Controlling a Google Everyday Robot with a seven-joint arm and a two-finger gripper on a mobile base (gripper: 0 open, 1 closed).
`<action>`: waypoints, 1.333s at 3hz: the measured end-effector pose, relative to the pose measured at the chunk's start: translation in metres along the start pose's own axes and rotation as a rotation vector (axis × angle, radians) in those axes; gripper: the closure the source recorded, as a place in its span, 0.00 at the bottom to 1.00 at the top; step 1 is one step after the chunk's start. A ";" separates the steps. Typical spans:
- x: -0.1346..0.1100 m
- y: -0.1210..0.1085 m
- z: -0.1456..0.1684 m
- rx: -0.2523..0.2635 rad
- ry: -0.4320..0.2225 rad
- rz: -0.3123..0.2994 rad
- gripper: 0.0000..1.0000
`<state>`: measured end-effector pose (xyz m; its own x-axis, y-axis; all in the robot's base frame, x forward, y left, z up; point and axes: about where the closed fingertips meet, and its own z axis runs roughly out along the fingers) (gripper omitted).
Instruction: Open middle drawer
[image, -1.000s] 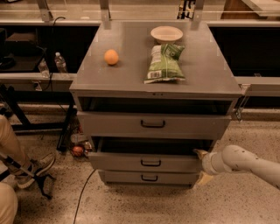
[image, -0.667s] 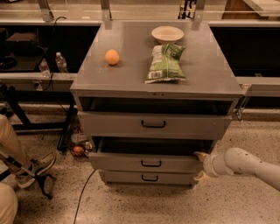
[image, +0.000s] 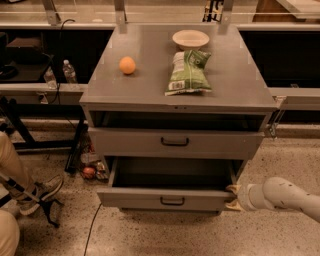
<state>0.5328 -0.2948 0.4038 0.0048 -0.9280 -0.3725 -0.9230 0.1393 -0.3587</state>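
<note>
The grey metal cabinet (image: 145, 87) stands in the middle of the camera view. The middle drawer (image: 145, 198) is pulled well out toward me, its dark inside showing, with its small black loop handle (image: 172, 202) at the centre of the front. My gripper (image: 233, 197) is at the right end of that drawer's front, on a white arm (image: 282, 196) coming in from the lower right. The taller top drawer (image: 210, 145) above stands slightly out. The lowest drawer is hidden under the open one.
An orange (image: 127, 65), a green chip bag (image: 189, 72) and a pale bowl (image: 190, 38) lie on the cabinet top. A person's leg and shoe (image: 42, 191) are at the lower left. Water bottles (image: 69, 73) stand on a left shelf. A red object (image: 89, 172) lies on the floor.
The middle drawer has slid further out toward me, and my gripper has come along with its right end.
</note>
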 end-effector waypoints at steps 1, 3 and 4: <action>0.000 0.000 0.000 0.000 0.000 0.000 1.00; -0.001 0.003 0.000 -0.005 0.005 -0.005 1.00; -0.001 0.003 0.000 -0.005 0.005 -0.005 1.00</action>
<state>0.5301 -0.2934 0.4030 0.0072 -0.9304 -0.3664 -0.9250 0.1330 -0.3559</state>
